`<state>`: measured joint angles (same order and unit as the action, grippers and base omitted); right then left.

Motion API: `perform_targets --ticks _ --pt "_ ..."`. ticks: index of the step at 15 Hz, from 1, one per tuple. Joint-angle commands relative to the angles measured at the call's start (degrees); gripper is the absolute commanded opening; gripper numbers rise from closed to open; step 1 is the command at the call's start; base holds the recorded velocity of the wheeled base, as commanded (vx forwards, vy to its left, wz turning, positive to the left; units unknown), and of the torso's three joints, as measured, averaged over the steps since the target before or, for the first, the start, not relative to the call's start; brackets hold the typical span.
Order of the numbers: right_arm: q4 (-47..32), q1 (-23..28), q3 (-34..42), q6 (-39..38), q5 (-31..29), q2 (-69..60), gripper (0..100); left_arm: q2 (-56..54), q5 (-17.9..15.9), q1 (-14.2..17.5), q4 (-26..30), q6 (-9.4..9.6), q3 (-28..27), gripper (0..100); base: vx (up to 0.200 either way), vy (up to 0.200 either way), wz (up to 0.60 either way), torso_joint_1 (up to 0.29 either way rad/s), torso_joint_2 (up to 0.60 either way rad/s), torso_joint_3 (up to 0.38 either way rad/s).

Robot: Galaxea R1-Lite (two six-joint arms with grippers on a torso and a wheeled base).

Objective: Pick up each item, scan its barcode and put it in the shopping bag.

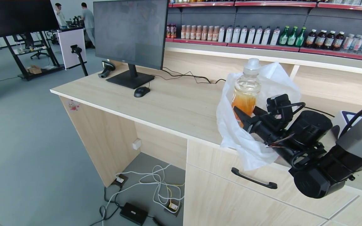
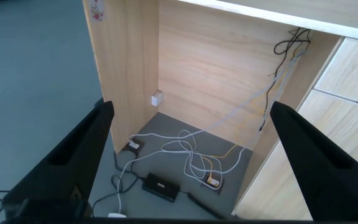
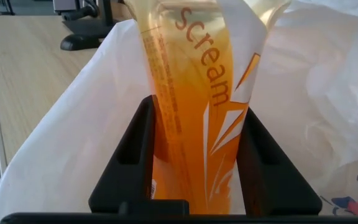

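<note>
Around the upright bottle's lower half, my right claw [image 1: 242,117] is opening to let go of it, as it already stands in the shopping bag [image 1: 247,147], slumped at the near right edge of the counter [image 1: 174,106]. Clear plastic, orange drink; thin crinkled white film. My left claw [image 2: 191,109] hangs wide open, empty.

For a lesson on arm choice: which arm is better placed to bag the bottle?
Right, probably: the right gripper is letting go of the bottle in the shopping bag; the left gripper is open, empty.
</note>
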<state>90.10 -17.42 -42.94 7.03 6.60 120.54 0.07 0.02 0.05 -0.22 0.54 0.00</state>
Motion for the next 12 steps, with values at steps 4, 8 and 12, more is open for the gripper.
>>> perform_targets --ticks 4,8,12 --pt "-0.1 1.25 0.92 -1.15 0.08 -0.57 100 0.01 0.06 0.04 -0.04 -0.01 0.0 100 0.0 0.0 0.0 0.0 0.0 0.0" --pt "-0.1 3.01 -0.22 -0.09 0.08 -3.38 100 0.01 -0.02 0.04 -0.04 -0.01 0.0 100 0.0 0.0 0.0 0.0 0.0 0.0" --pt "-0.1 3.8 1.89 -0.53 0.17 -7.69 100 0.01 -0.02 0.04 -0.04 -0.01 0.0 100 0.0 0.0 0.0 0.0 0.0 0.0"
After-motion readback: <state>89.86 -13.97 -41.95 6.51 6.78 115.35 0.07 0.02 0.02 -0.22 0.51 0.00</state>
